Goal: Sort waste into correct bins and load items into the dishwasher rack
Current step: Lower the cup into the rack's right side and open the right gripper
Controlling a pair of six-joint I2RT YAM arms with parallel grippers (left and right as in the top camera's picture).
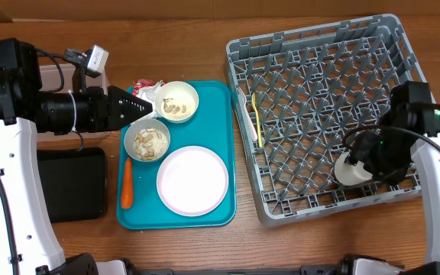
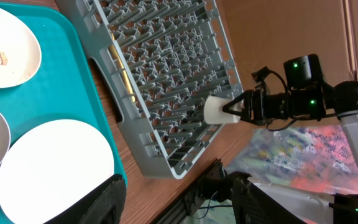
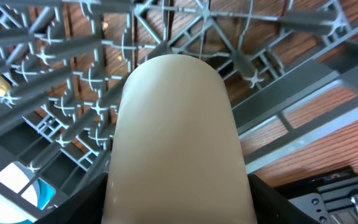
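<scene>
Both arms looked alike to me: the left arm (image 1: 14, 176) wore glossy white shells over its long links, black cylindrical housings at the joints, and loose black cables. A small grey camera box (image 1: 90, 59) sat on its wrist. The right arm (image 1: 438, 191) showed green lights (image 2: 296, 64) on its black housings.

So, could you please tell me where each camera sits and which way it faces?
Overhead: fixed above the table, looking straight down on the teal tray, dishwasher rack, left gripper and right gripper.
Left wrist: behind the left gripper, looking across the tray to the rack and right gripper; part of its own gripper shows at the bottom edge.
Right wrist: behind the right gripper, close over the rack; the white cup it holds fills the view.
Shared: all three show the cup and rack.
</scene>
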